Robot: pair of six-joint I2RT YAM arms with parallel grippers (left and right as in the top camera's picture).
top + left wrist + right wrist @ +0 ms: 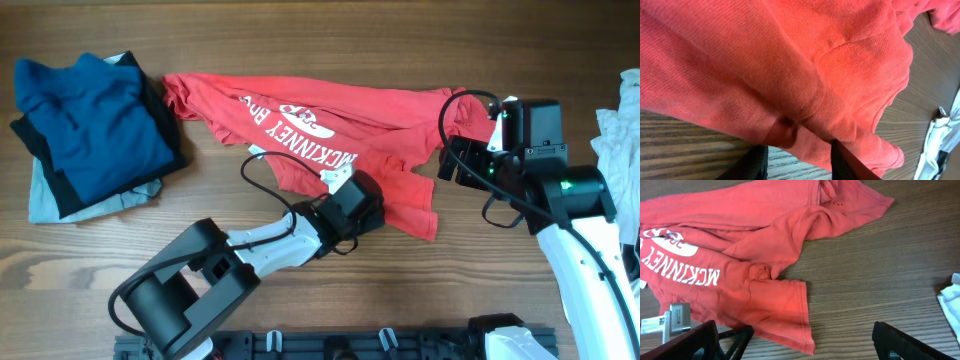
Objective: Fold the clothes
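The red T-shirt [330, 125] with white lettering lies crumpled and partly spread across the middle of the table. My left gripper [368, 205] is at the shirt's lower edge. In the left wrist view its black fingers [800, 162] are apart, and a fold of the red shirt [790, 75] hangs over and between them. My right gripper [453, 160] is at the shirt's right side, high over the wood. In the right wrist view its fingers [802, 345] are wide open, and the shirt's hem corner [790, 315] lies between them, untouched.
A folded stack with a blue garment [90, 125] on top of black and pale ones sits at the far left. A white garment [620, 125] lies at the right edge and shows in both wrist views [940, 140] [951, 297]. The table [300, 40] is brown wood.
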